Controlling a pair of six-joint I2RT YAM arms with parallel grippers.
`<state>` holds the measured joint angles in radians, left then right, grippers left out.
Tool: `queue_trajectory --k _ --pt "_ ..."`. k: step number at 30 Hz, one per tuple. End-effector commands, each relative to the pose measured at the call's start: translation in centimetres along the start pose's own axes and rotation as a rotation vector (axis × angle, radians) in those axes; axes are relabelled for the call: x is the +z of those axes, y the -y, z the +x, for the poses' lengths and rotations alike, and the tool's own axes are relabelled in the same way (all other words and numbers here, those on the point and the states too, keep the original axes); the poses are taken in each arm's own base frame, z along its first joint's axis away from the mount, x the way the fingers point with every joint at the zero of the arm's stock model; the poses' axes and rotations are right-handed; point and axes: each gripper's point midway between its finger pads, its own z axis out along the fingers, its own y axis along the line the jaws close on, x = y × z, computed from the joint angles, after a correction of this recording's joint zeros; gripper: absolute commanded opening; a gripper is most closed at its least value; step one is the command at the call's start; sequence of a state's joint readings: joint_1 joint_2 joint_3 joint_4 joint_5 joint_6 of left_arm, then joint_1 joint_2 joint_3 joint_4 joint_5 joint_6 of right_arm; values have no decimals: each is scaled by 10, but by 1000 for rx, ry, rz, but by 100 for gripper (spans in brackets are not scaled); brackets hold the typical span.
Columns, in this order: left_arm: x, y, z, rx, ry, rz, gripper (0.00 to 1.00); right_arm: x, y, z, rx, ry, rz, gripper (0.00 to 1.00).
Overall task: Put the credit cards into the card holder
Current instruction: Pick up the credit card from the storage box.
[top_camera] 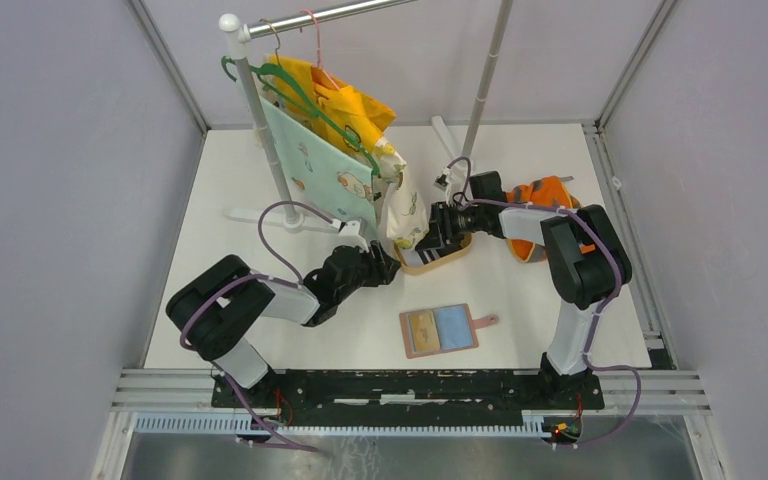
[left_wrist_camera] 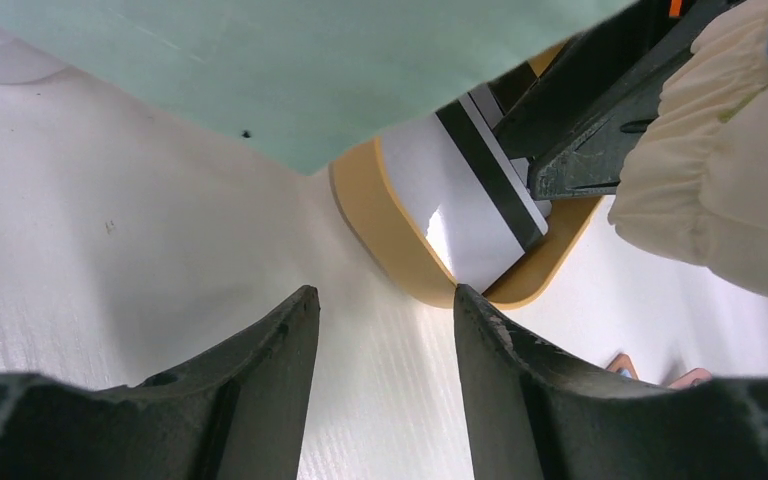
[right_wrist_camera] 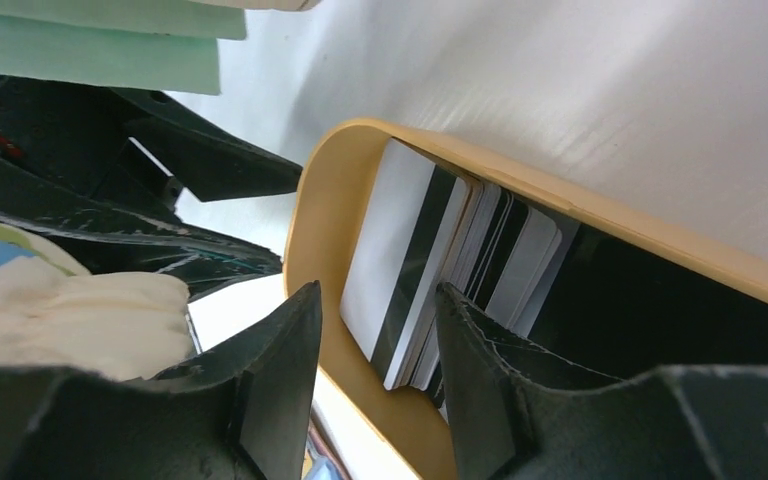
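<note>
Several credit cards (right_wrist_camera: 430,270), white and dark with black stripes, lie stacked in a tan oval dish (right_wrist_camera: 310,225). My right gripper (right_wrist_camera: 375,300) is open, one finger over the dish rim and the other over the stack's edge. My left gripper (left_wrist_camera: 385,300) is open and empty, just short of the dish (left_wrist_camera: 385,225) on its other side, with a white striped card (left_wrist_camera: 465,195) ahead of it. In the top view both grippers, left (top_camera: 392,267) and right (top_camera: 438,233), meet at the dish (top_camera: 447,262). The dusty pink card holder (top_camera: 440,330) lies open on the table in front.
A clothes rack (top_camera: 260,120) stands at the back left with a pale green cloth (top_camera: 320,170) and yellow garments (top_camera: 345,100) hanging low over the dish. A cream cloth (top_camera: 400,215) hangs beside the grippers. An orange cloth (top_camera: 545,192) lies behind the right arm.
</note>
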<state>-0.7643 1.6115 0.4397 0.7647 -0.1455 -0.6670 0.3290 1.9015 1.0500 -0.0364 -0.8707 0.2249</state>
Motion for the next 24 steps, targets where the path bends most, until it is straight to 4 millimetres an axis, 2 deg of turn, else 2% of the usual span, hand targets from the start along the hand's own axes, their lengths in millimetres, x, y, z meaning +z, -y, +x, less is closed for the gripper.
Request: queue_trajectory --k 1,7,12,19,24 --pt "8 19 -20 -47 53 58 58 3 -27 -11 6 37 -130 50" --pt "12 22 -17 -37 37 70 56 2 -53 -13 21 58 -239 47" --pt "13 23 -15 -31 28 80 54 9 -56 -7 30 33 -262 44" --pt "13 24 -14 -25 23 89 54 15 -17 2 -34 -36 -58 48" --pt "14 25 -13 -23 19 95 54 14 -7 0 -68 -49 -3 54"
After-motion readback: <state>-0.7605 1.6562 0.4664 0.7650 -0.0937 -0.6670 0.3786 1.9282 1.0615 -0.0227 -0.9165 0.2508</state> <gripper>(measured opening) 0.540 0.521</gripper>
